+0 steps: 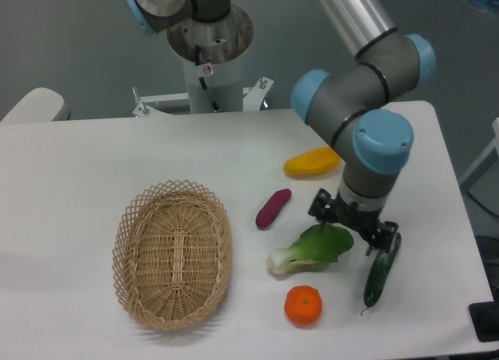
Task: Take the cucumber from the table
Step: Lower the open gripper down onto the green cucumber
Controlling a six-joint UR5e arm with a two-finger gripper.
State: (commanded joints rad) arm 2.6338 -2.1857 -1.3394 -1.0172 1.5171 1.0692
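Note:
The dark green cucumber point(380, 273) lies on the white table point(93, 157) at the front right, its thin stem tip toward the front edge. My gripper point(352, 227) hangs over the table to the cucumber's upper left, over the gap between it and the bok choy. Its fingers point(384, 236) point down and stand apart, open, with nothing held. In the picture one finger is next to the cucumber's far end; whether it touches I cannot tell.
A leafy bok choy point(312, 247) lies right under the gripper's left side. An orange point(302, 305) sits in front of it, a purple sweet potato point(273, 208) and a yellow mango point(312, 162) behind. A wicker basket point(172, 253) stands at the left.

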